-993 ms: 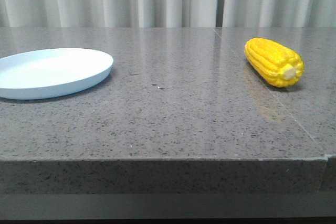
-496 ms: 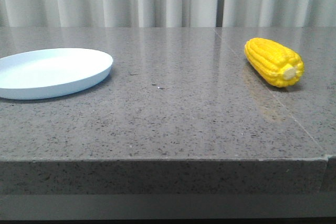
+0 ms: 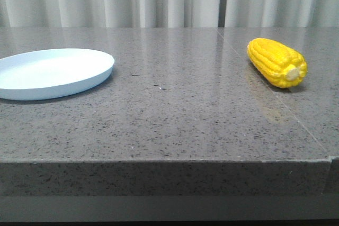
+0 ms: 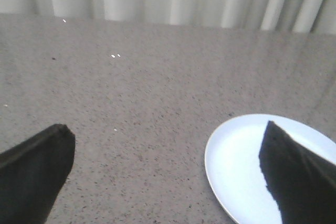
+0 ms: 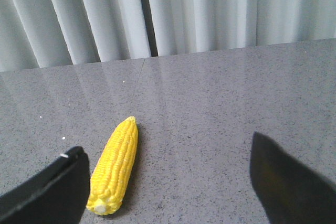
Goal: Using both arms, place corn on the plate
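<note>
- Both grippers, left (image 4: 165,174) and right (image 5: 168,184), have jaws spread wide, holding nothing.
- Corn (image 3: 277,62) lies on the table (image 3: 185,115), far right.
- Plate (image 3: 53,72) sits far left, well apart from it.

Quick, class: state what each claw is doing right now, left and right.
Left claw: open, holding nothing, beside the plate.
Right claw: open, holding nothing; corn lies untouched.

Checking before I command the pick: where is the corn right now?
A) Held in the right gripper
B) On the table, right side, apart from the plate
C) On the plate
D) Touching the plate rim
B: the corn lies on the table, far right of the empty plate.
</note>
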Tool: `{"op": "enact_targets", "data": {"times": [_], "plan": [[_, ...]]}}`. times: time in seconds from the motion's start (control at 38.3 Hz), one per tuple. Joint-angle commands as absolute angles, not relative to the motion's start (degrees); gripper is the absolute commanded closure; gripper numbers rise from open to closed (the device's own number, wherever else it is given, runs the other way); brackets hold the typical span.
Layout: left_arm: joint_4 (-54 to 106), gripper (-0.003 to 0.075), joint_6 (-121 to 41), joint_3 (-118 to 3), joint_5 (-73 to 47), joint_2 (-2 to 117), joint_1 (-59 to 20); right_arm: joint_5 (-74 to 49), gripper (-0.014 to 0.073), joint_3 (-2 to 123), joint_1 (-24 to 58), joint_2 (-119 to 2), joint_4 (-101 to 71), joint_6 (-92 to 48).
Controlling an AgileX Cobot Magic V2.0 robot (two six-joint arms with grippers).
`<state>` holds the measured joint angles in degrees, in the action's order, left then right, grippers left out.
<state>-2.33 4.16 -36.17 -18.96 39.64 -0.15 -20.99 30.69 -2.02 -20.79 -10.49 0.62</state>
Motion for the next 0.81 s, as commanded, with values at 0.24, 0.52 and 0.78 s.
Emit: {"op": "enact_targets", "data": {"times": [0.24,0.52,0.78], "plan": [[-2.21,0.0031,2.51,-57.99,-37.18,63.70,-8.03,-16.57,-0.0050,32.66,-2.42,-21.65,-10.98,0.00],[-2.21,0.0031,2.51,-73.61,-56.85,83.06,-8.03,-16.57,-0.0050,32.66,-2.42,-21.65,-10.98,0.00],[-2.10,0.0031,2.51,-76.27,-59.06,93.07,-8.03,-16.57,-0.0050,32.66,-2.42,-21.65,-10.98,0.00]]}}
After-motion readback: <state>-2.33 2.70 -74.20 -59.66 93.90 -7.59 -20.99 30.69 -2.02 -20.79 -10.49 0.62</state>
